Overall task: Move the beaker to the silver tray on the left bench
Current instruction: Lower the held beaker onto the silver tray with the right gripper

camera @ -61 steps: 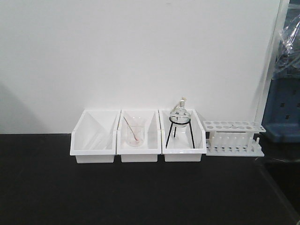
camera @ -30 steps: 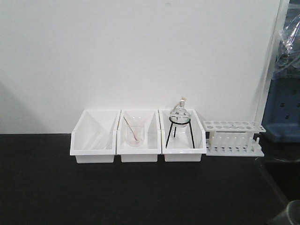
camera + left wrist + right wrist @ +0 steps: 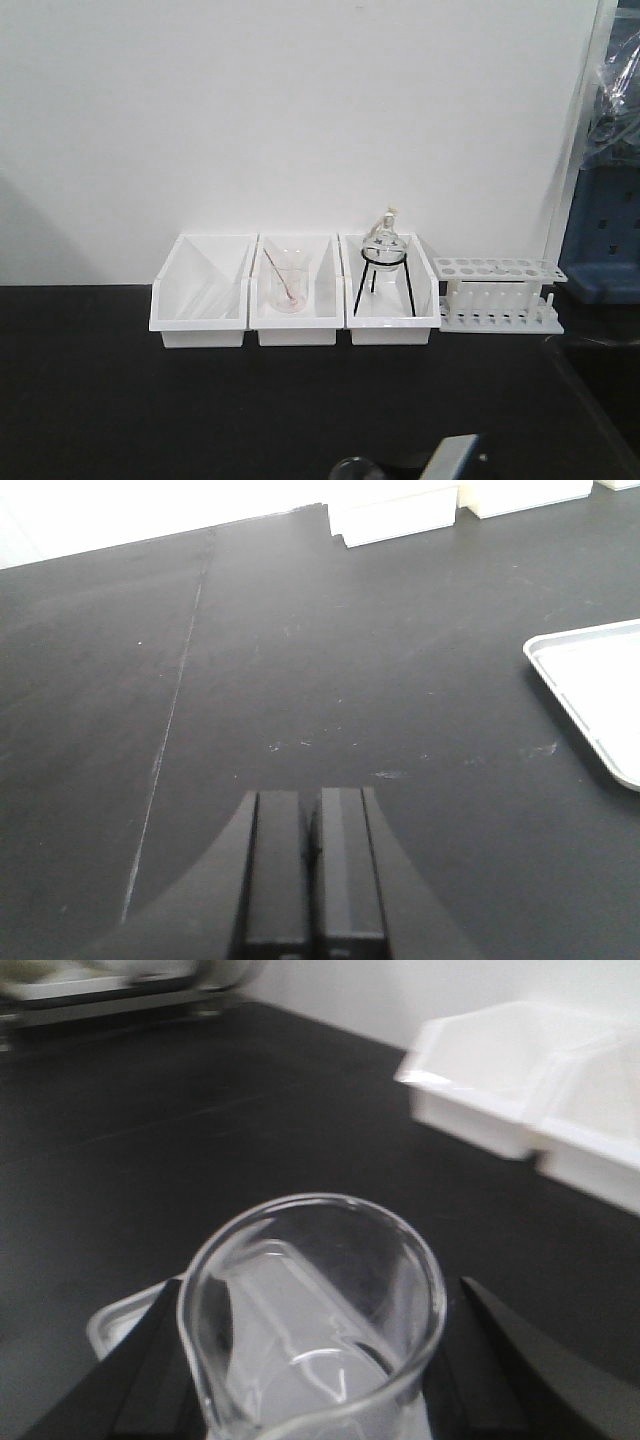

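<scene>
Up close in the right wrist view, the right gripper (image 3: 312, 1360) holds the beaker (image 3: 312, 1310) between its two dark fingers (image 3: 500, 1360), which press against the glass on either side; the beaker's open rim faces the camera, and it hangs above the black bench (image 3: 150, 1130) with a corner of a pale tray (image 3: 125, 1322) just below it. From the front view only the rim of the beaker (image 3: 355, 468) and a bit of the gripper (image 3: 450, 462) show at the bottom edge. The left gripper (image 3: 312, 850) hovers over bare bench, its jaws pressed together with nothing between them, and the silver tray (image 3: 600, 695) lies off to its right, well apart. Along the back wall stand three white bins (image 3: 295, 290); the middle one holds a larger beaker with a rod (image 3: 287, 282), the right one a round flask on a black stand (image 3: 384, 255). Beside them sits a white test tube rack (image 3: 498, 295).
</scene>
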### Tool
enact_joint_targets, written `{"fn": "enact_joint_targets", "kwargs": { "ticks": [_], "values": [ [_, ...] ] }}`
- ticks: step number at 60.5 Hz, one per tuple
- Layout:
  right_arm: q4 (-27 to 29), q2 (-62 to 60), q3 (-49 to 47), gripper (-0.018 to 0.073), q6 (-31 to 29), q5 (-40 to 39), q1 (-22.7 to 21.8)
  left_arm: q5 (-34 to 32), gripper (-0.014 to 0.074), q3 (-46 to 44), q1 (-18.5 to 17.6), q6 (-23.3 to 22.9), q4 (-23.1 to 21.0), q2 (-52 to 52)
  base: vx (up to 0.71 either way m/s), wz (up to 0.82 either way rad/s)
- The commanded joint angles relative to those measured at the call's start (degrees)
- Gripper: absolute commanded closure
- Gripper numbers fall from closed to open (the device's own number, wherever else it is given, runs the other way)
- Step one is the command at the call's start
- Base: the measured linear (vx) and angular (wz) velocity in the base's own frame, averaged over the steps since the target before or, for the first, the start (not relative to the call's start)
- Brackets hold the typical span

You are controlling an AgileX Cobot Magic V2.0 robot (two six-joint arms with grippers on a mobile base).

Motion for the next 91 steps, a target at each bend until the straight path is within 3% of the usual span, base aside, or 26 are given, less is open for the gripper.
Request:
{"fn": "enact_joint_targets", "kwargs": {
  "ticks": [1, 10, 25, 45, 54, 64, 83, 91],
  "values": [
    [-3.20, 7.99, -6.05, 0.0571, -0.08, -13.54, 0.09, -4.52, 0.0595, 1.14, -0.21, -0.11, -0.11, -0.45, 0.00, 0.00],
    [-3.67, 16.94, -12.69, 0.0571, -0.14, -14.61, 2.29, -4.52, 0.0595, 1.14, -0.21, -0.11, -0.11, -0.45, 0.00, 0.00],
    [-3.29, 21.08, -18.54, 0.0570, -0.14, -3.35, 6.69, -4.52, 0.0595, 1.14, -0.21, -0.11, -0.11, -0.45, 0.00, 0.00],
    [3.52, 23.32, -18.65, 0.0557, -0.19, -0.42, 6.98, -4.52, 0.0595, 1.14, -0.21, -0.11, -0.11, -0.45, 0.00, 0.00],
    [4.60, 23.32, -18.65, 0.0505, -0.19, -0.60, 6.98, -4.52, 0.0595, 1.14, -0.21, -0.11, -0.11, -0.45, 0.00, 0.00],
    [4.60, 23.32, -18.65, 0.0361, -0.19, -0.60, 6.98, -4.52, 0.0595, 1.14, -0.21, -0.11, -0.11, -0.45, 0.00, 0.00],
    [4.60, 23.24, -18.65, -0.0072, 0.06, -0.50, 6.98, -4.52, 0.0595, 1.14, -0.21, -0.11, -0.11, -0.45, 0.00, 0.00],
    [5.94, 22.05, -18.65, -0.0130, 0.06, -0.49, 6.98, -4.52, 0.0595, 1.14, -0.21, -0.11, -0.11, -0.45, 0.00, 0.00]
  ]
}}
